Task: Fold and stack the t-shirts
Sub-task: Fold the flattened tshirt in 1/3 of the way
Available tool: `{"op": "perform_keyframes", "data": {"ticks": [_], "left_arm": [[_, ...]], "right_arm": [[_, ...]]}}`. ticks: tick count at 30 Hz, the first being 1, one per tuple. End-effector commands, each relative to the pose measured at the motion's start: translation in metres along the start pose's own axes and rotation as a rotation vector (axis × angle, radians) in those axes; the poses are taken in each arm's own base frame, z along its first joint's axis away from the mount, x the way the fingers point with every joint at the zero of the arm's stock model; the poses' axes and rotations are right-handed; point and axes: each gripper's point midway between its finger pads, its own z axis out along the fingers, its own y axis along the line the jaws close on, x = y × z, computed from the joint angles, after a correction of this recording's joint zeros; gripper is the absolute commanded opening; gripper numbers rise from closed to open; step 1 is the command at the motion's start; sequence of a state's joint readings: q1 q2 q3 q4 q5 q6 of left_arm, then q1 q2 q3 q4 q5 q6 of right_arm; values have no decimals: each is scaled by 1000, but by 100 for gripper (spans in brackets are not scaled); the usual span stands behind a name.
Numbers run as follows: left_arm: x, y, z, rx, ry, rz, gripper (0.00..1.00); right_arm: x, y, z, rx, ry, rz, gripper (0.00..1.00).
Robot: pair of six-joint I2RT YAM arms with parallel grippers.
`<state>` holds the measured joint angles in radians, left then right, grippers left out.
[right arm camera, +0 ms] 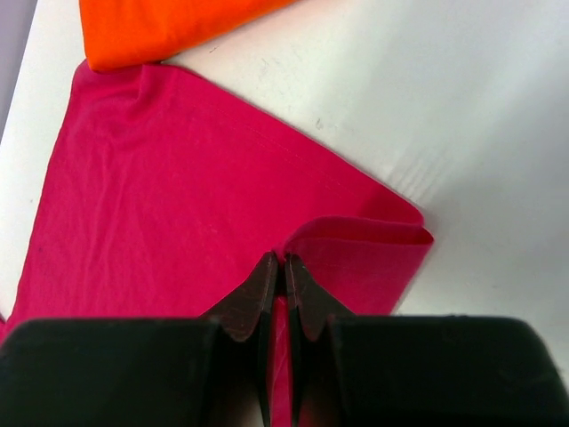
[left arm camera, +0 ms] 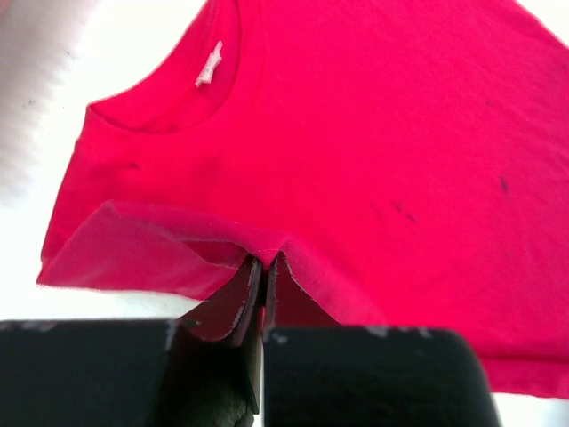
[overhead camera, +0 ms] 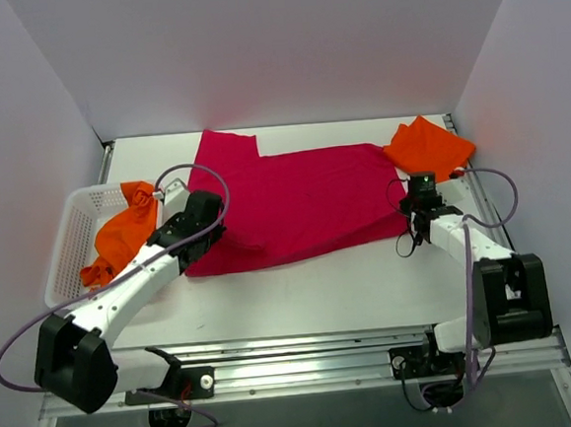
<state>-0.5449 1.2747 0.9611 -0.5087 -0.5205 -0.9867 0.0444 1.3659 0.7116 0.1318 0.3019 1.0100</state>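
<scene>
White walls enclose a pale bench (overhead camera: 321, 290), across the middle of which a crimson pink-red short-sleeved cloth t-shirt (overhead camera: 300, 202) is spread flat, collar end toward the left. In the left wrist view the shirt (left arm camera: 356, 133) is seen with its round neckline and a small white neck label (left arm camera: 210, 64) facing up.

The left jaws are closed tight on the near left edge of this shirt, where a flap of cloth is turned over beside them. The right jaws are likewise pinched shut on the near right corner, and that corner of the shirt (right arm camera: 178, 205) is seen folded back on itself.

A bright orange folded cloth t-shirt (overhead camera: 429, 148) is laid at the far right of the bench, touching the crimson shirt's far right corner; its edge (right arm camera: 160, 27) is visible from the right wrist. Another bright orange crumpled cloth t-shirt (overhead camera: 120, 241) is draped over the rim of a white plastic mesh basket (overhead camera: 70, 235) at the left edge.
</scene>
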Motion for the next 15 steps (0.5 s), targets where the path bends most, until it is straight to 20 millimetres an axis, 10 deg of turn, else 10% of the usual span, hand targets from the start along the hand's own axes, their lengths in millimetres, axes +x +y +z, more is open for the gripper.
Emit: {"op": "perform_keyframes", "data": {"ticks": [1, 15], "left_arm": [[-31, -30, 18, 77, -28, -29, 2], [-72, -55, 122, 96, 30, 4, 2]], "right_arm": [[-20, 27, 14, -28, -62, 55, 0], [1, 47, 78, 26, -20, 38, 0]]}}
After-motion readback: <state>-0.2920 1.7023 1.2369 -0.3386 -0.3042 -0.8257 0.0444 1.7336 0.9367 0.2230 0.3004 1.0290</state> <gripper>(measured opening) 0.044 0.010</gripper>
